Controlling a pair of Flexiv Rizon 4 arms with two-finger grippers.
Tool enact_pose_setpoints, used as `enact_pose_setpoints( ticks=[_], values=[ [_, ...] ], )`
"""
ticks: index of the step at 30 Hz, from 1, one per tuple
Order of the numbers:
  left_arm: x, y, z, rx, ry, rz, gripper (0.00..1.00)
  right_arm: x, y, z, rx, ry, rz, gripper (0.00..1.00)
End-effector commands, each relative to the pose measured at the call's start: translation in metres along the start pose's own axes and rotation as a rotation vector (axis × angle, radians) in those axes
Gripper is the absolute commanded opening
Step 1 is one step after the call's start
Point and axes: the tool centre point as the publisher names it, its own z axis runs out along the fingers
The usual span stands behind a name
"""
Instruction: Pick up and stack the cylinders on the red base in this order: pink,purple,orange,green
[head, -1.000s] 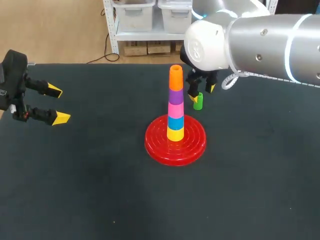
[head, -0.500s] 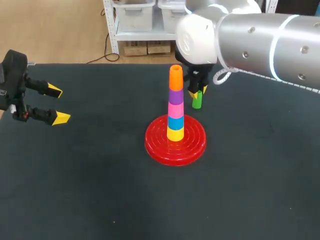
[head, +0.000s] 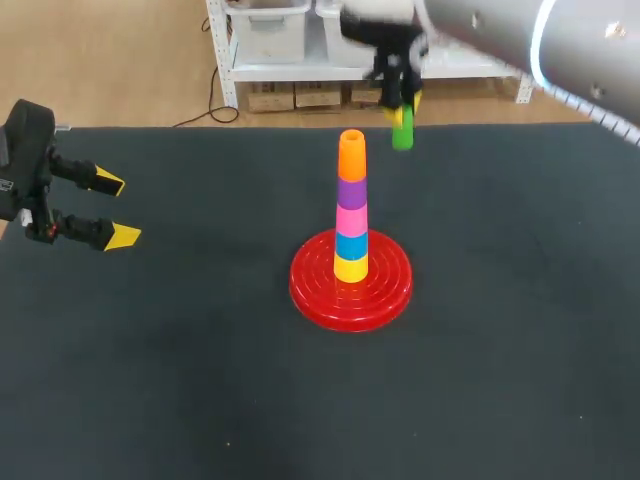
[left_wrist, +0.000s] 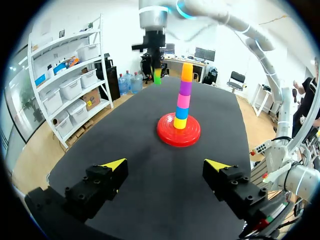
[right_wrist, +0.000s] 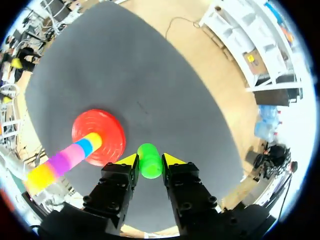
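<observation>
On the red base (head: 305, 290), pink (head: 351, 219), purple (head: 351, 192) and orange (head: 351, 158) cylinders stand stacked — only the green cylinder (head: 402, 130) is left, pinched in the right jaws high beyond the stack; left jaws spread, empty.

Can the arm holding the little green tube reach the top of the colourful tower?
Probably yes. The right arm's fingers hold the green plastic cylinder in the air, and nothing stands between it and the orange plastic cylinder on top.
</observation>
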Motion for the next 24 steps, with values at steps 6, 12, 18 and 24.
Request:
enact_pose_setpoints(
  ticks=[6, 12, 18, 24],
  values=[
    [0.002, 0.0, 0.001, -0.001, -0.006, 0.003, 1.0, 0.03, 0.065, -0.105, 0.081, -0.099, -0.192, 0.0],
    [0.002, 0.0, 0.001, -0.001, -0.006, 0.003, 1.0, 0.035, 0.109, -0.108, 0.095, -0.108, -0.367, 0.0],
    [0.002, 0.0, 0.001, -0.001, -0.006, 0.003, 1.0, 0.046, 0.129, -0.097, 0.114, -0.154, -0.467, 0.0],
    [0.002, 0.0, 0.001, -0.001, -0.006, 0.003, 1.0, 0.052, 0.139, -0.09, 0.159, -0.242, -0.517, 0.0]
  ],
)
